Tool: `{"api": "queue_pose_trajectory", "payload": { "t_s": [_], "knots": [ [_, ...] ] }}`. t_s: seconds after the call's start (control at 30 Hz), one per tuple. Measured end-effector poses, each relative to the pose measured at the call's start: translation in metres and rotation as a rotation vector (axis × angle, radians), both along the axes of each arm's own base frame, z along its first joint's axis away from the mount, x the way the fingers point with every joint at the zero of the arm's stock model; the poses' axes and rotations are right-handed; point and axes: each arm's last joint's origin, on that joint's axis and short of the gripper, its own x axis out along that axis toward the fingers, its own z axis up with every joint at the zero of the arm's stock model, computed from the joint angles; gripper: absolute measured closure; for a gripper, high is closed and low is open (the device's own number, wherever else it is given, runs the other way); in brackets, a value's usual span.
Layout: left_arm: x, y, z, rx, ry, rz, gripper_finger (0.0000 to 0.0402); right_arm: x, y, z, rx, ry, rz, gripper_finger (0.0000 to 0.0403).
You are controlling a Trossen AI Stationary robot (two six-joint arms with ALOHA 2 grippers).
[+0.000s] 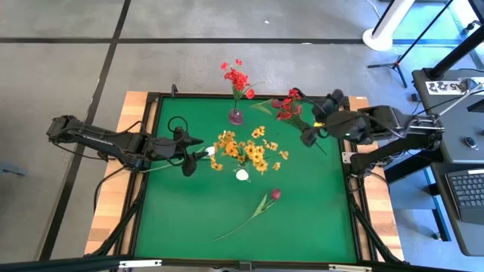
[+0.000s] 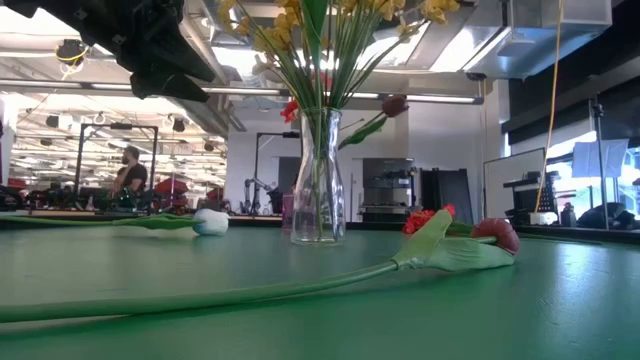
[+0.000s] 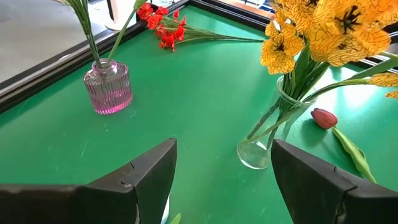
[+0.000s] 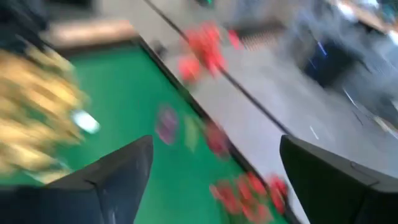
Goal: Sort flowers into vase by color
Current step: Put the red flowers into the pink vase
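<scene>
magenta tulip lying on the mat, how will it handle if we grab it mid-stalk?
Likely floppy: the magenta tulip has a long thin stalk that already curves along the mat, so both ends may droop. Probably bud-heavy, since the bud and leaf sit at one end. It lies flat, so the fingers would have to close right at the green mat.

Green table [image 1: 302,219]; 2 vases [image 1: 236,116]; loose flowers [image 1: 257,209]

Left gripper [image 1: 198,153] hangs over mid-table, fingers spread; right gripper [image 1: 308,134] near the far-right edge, likewise spread.
</scene>
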Motion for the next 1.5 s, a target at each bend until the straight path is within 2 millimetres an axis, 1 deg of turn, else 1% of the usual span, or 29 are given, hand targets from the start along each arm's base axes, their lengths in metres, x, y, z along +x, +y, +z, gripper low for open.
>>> {"api": "queue_pose_trajectory", "payload": {
  "t_s": [0.07, 0.17, 0.27, 0.33, 0.43, 0.53, 0.6, 0.67, 0.73, 0.8, 0.93, 1.07, 1.3, 1.4, 1.5],
  "knots": [
    [0.0, 0.0, 0.0, 0.0, 0.0, 0.0, 0.0147, -0.005, -0.007, -0.014, 0.033, 0.079, -0.086, 0.0054],
    [0.0, 0.0, 0.0, 0.0, 0.0, 0.0, 0.0147, -0.008, -0.018, -0.042, 0.051, 0.177, -0.182, 0.0054],
    [0.0, 0.0, 0.0, 0.0, 0.0, 0.0, 0.0147, -0.009, -0.031, -0.076, 0.105, 0.237, -0.23, 0.0054],
    [0.0, 0.0, 0.0, 0.0, -0.001, 0.0, 0.0147, -0.01, -0.043, -0.104, 0.158, 0.287, -0.245, 0.0054],
    [0.0, 0.0, 0.0, 0.001, 0.0, 0.0, 0.0147, -0.011, -0.062, -0.147, 0.263, 0.316, -0.251, 0.0054],
    [0.0, 0.0, 0.0, 0.007, 0.002, -0.004, 0.0147, -0.015, -0.085, -0.186, 0.365, 0.299, -0.247, 0.0059],
    [0.0, 0.0, 0.0, 0.009, 0.003, -0.005, 0.0147, -0.02, -0.101, -0.206, 0.412, 0.27, -0.251, 0.0068],
    [0.0, 0.0, 0.0, 0.009, 0.003, -0.005, 0.0147, -0.024, -0.116, -0.222, 0.447, 0.238, -0.273, 0.0079],
    [0.0, 0.0, 0.0, 0.009, 0.003, -0.005, 0.0147, -0.031, -0.129, -0.234, 0.469, 0.23, -0.31, 0.0091],
    [0.0, 0.0, 0.0, 0.009, 0.003, -0.005, 0.0147, -0.036, -0.142, -0.242, 0.487, 0.218, -0.341, 0.0102],
    [0.0, 0.0, 0.0, 0.009, 0.0, -0.004, 0.0147, -0.042, -0.156, -0.255, 0.567, 0.239, -0.358, 0.0121],
    [0.0, 0.0, 0.0, 0.005, -0.002, -0.002, 0.0147, -0.04, -0.16, -0.268, 0.631, 0.285, -0.34, 0.0137],
    [0.0, 0.0, 0.0, -0.007, -0.007, 0.005, 0.0147, -0.035, -0.165, -0.295, 0.695, 0.4, -0.348, 0.0167],
    [0.0, 0.0, 0.001, -0.008, -0.011, 0.004, 0.0147, -0.033, -0.167, -0.302, 0.709, 0.43, -0.345, 0.0184],
    [0.0, 0.0, 0.001, -0.008, -0.011, 0.004, 0.0147, -0.033, -0.166, -0.303, 0.721, 0.439, -0.331, 0.0216]
  ]
}}
